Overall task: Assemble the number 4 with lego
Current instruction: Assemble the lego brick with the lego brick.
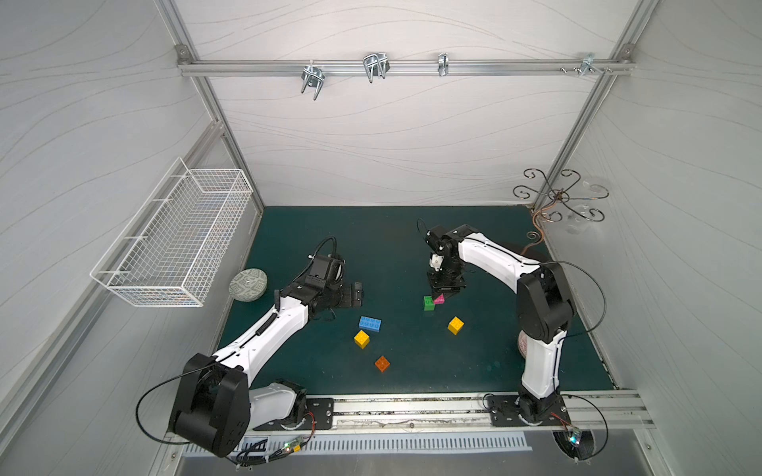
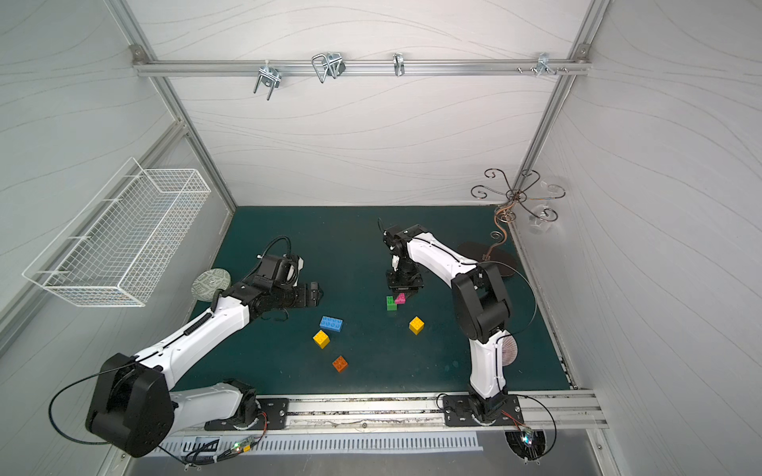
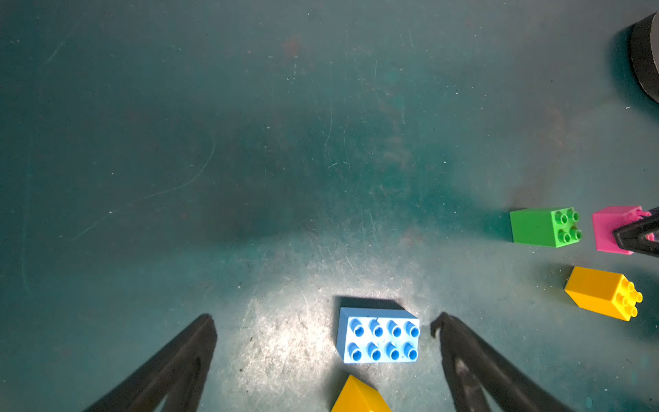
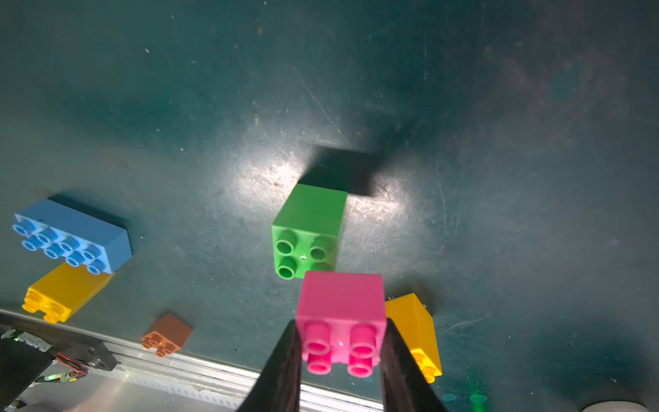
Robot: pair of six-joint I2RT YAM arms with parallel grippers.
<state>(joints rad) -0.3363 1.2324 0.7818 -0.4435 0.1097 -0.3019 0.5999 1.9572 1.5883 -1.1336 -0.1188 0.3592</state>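
- The pink brick (image 4: 340, 303) is near the middle of the green mat (image 1: 330, 247), just beside the green brick (image 4: 310, 221).
- The right claw (image 4: 341, 342) squeezes the pink brick by two sides. That leaves its bumps free, likely so it can stick to another brick.
- The left claw (image 3: 324, 317) is wide open and holds nothing. The blue brick (image 3: 378, 335) lies on the mat near it, not touching.
- A yellow brick (image 1: 361, 339), the other yellow brick (image 1: 455, 325) and the orange brick (image 1: 382, 363) lie apart, closer to the front edge.
- No 4 is built yet.
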